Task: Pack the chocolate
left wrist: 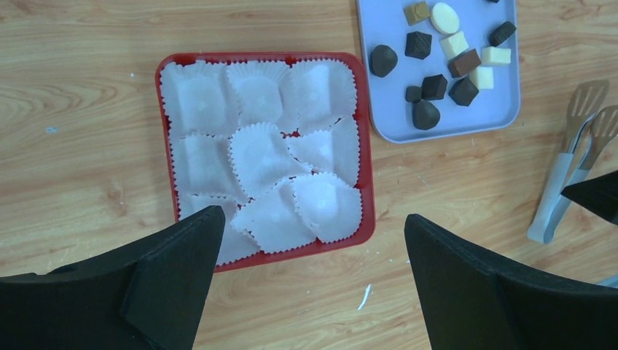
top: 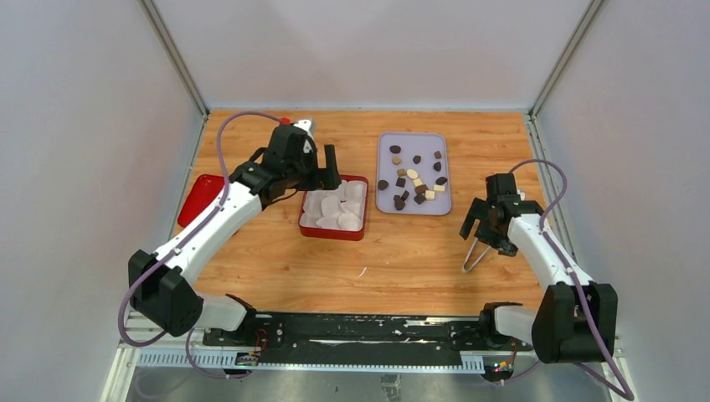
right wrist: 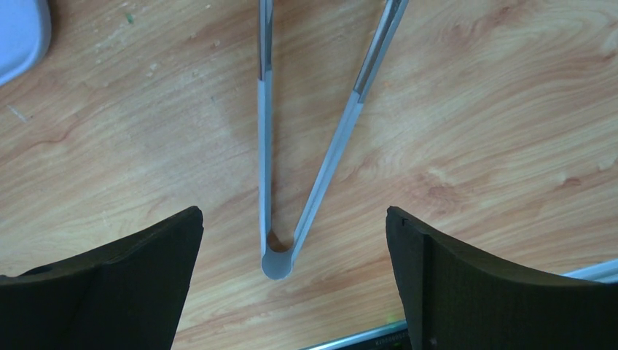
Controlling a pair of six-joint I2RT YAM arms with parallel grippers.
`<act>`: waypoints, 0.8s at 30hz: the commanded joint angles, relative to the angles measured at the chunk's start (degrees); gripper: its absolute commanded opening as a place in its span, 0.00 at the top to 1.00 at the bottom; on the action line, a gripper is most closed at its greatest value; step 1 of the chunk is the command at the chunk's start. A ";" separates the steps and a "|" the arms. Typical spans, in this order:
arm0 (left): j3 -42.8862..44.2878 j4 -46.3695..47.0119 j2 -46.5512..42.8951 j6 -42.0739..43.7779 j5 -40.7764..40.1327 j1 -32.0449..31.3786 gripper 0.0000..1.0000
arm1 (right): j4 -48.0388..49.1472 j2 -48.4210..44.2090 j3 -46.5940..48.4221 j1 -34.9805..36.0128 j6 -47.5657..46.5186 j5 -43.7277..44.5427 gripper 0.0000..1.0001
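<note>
The chocolate point(top: 416, 176), several small dark, brown and cream pieces, lies on a lavender tray point(top: 413, 134) right of centre. The left wrist view shows those pieces point(left wrist: 436, 86) at its top right. A red box point(top: 333, 234) lined with white paper cups point(top: 335, 208) sits left of the tray. My left gripper point(top: 316, 163) hangs open over the box's far left corner; its view looks down on the box point(left wrist: 368, 182) with nothing between the fingers. My right gripper point(top: 486, 230) is open above metal tongs point(top: 475, 254), whose hinge end point(right wrist: 277, 262) lies between its fingers, untouched.
A flat red lid point(top: 201, 197) lies at the left table edge, partly under the left arm. The tongs point(left wrist: 565, 175) lie right of the tray point(left wrist: 386, 29), spatula tips toward the far side. White walls close in both sides and the back.
</note>
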 commanded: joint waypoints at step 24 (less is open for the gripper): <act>3.49 0.30 3.86 0.50 1.59 -0.40 0.00 | 16.99 14.14 -3.57 -4.66 2.05 -1.43 0.39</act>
